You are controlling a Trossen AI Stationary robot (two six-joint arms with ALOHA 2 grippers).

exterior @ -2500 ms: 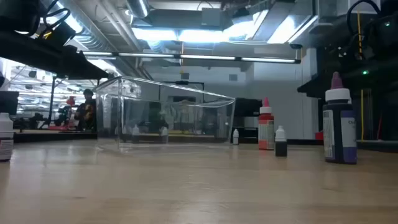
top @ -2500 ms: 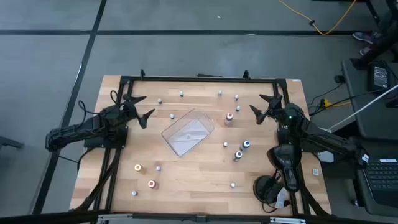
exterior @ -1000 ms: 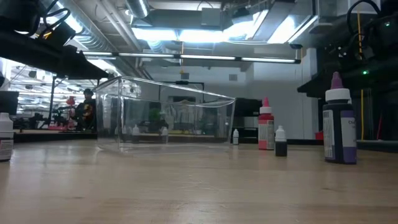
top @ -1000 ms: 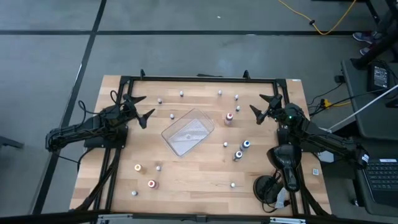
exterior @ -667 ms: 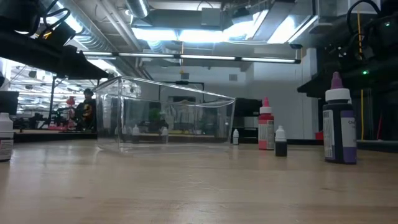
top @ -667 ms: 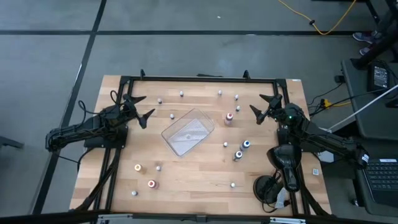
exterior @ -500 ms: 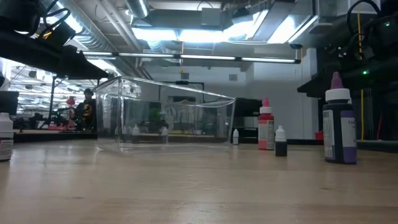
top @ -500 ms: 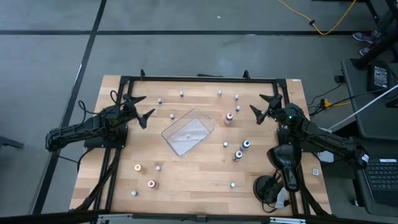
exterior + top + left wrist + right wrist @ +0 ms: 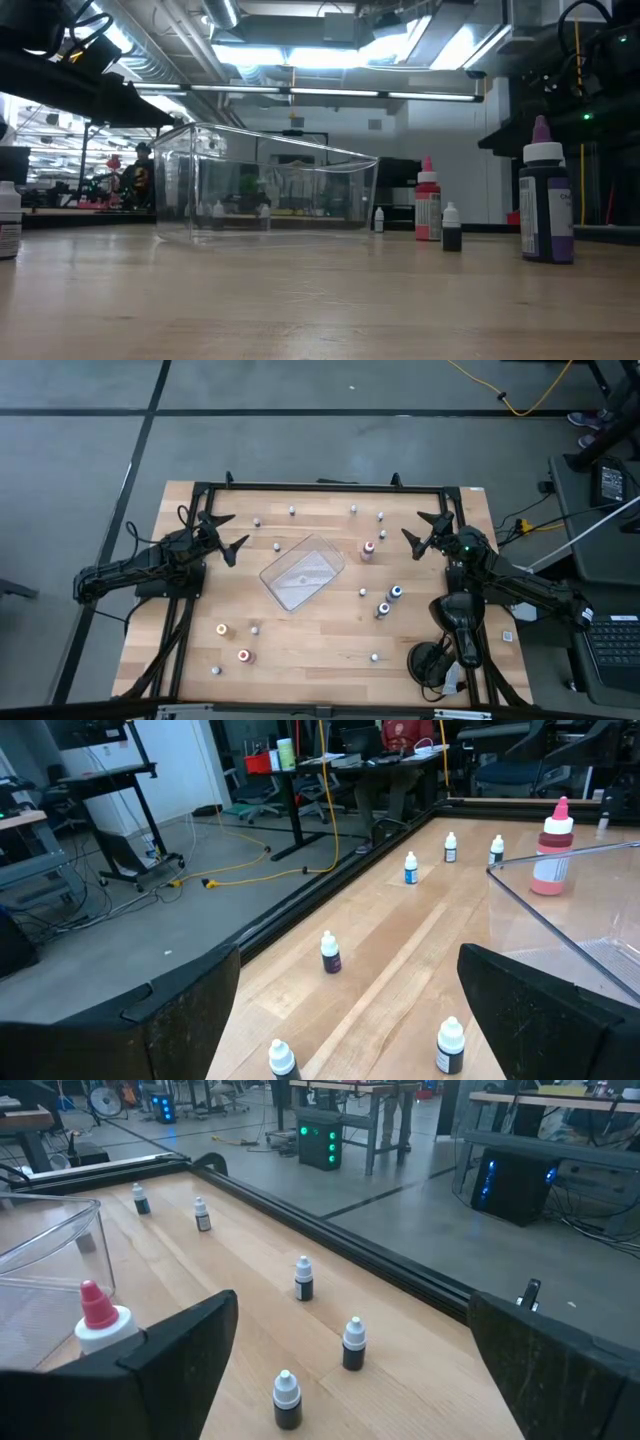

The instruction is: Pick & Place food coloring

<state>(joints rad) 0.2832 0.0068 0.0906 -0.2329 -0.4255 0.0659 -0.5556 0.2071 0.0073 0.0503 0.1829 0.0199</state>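
Note:
Several tiny food coloring bottles stand upright, scattered over the wooden table: a red one (image 9: 368,549) right of the clear plastic tray (image 9: 302,571), blue ones (image 9: 396,593) (image 9: 384,609) nearer, orange (image 9: 222,629) and red (image 9: 243,655) ones near left, and small pale ones along the far edge (image 9: 291,511). My left gripper (image 9: 226,533) hovers open above the table's left side. My right gripper (image 9: 423,529) hovers open at the far right. Both are empty.
A black frame (image 9: 320,486) runs around the table's far and side edges. The tray stands near the middle, tilted diagonally. In the low view the tray (image 9: 265,190), a red bottle (image 9: 427,205) and a large dark bottle (image 9: 545,205) stand up from the tabletop.

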